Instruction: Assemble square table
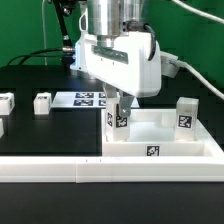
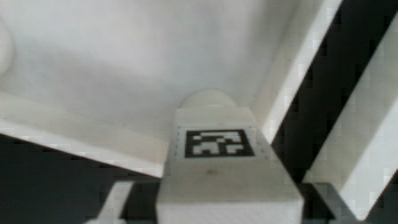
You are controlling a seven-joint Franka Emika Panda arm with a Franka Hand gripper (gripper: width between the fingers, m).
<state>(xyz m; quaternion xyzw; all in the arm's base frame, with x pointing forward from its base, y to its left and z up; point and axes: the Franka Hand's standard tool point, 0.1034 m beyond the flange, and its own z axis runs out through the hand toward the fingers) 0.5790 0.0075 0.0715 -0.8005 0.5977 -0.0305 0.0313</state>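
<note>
The matte black table (image 1: 40,140) carries the square table top (image 1: 185,148), a smooth white plastic slab with a raised rim, seen at the lower right of the exterior view. A black-and-white tag (image 1: 152,152) is fixed to its near edge. A long white border rail (image 1: 60,172) of boxy section runs along the bottom of the frame, just beside the slab's near edge. The flat marker board (image 1: 88,98) lies at centre left, printed with square tags. The gripper (image 1: 119,110) (image 2: 222,205) is closed partway on the held leg (image 1: 120,119) (image 2: 217,150), a small white block with a rounded tip and square tags on its sides. It is kept upright over the slab's left near corner, close inside the rim. Contact with the slab cannot be told. An upright leg (image 1: 186,113) stands at the near right corner. Three loose legs (image 1: 42,101) (image 1: 6,100) lie at the left, with bare black surface between them and the rail.
</note>
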